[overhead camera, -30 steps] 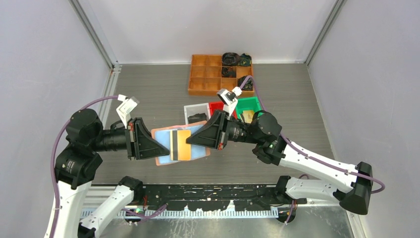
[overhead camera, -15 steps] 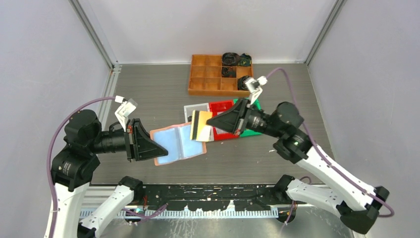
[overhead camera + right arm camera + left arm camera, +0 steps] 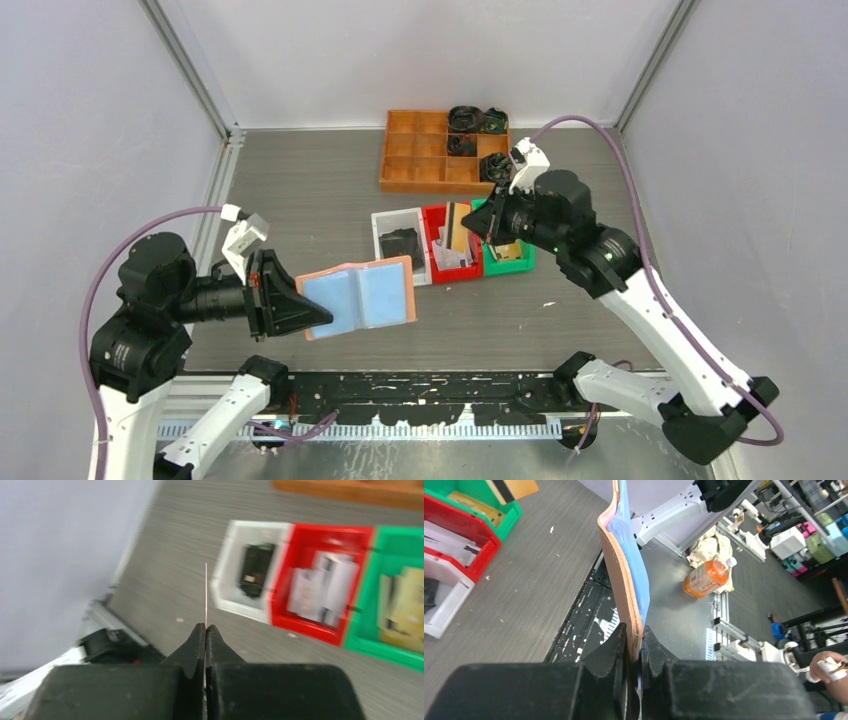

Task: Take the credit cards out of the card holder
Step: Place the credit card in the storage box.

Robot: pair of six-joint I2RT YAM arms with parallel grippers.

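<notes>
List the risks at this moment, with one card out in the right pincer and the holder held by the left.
1. The right pincer pinches the card by a thin margin. The card might slip and drop near the border between the red bin and the green bin.
2. The left pincer grips the card holder at one edge only, so the open holder may sag or twist free.

Grey wood-grain tabletop (image 3: 300, 190), pale lavender walls (image 3: 80, 120), aluminium corner posts (image 3: 190, 70)
</notes>
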